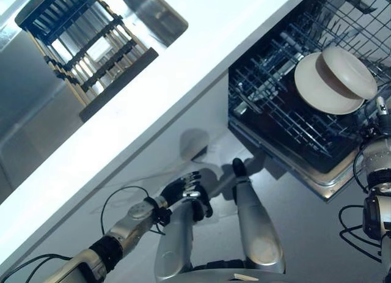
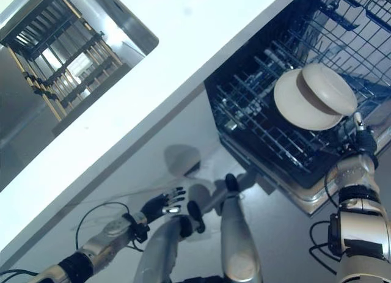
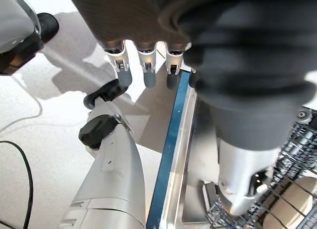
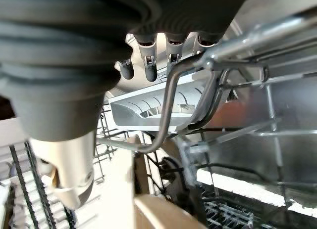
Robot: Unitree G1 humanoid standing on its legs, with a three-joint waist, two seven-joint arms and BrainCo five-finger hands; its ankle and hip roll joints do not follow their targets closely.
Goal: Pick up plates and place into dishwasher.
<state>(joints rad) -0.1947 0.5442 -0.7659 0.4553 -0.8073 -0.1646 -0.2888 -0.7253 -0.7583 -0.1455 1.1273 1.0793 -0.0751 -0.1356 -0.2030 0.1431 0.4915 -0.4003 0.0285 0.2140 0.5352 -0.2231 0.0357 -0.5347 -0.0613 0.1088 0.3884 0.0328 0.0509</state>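
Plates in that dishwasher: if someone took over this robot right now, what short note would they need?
Left hand: low by the floor, fingers relaxed, holding nothing.
Right hand: at the dishwasher rack, fingers straight, holding nothing.
Two cream plates stand side by side in the rack's lower basket.
Done: those plates are loaded.
Left: the wooden dish rack in the sink looks bare of plates; check for more before closing.

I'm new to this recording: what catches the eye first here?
Two cream plates stand on edge in the open dishwasher's dark wire rack, below the white counter. The right hand is beside them at the rack; the left hand hangs open low over the floor.
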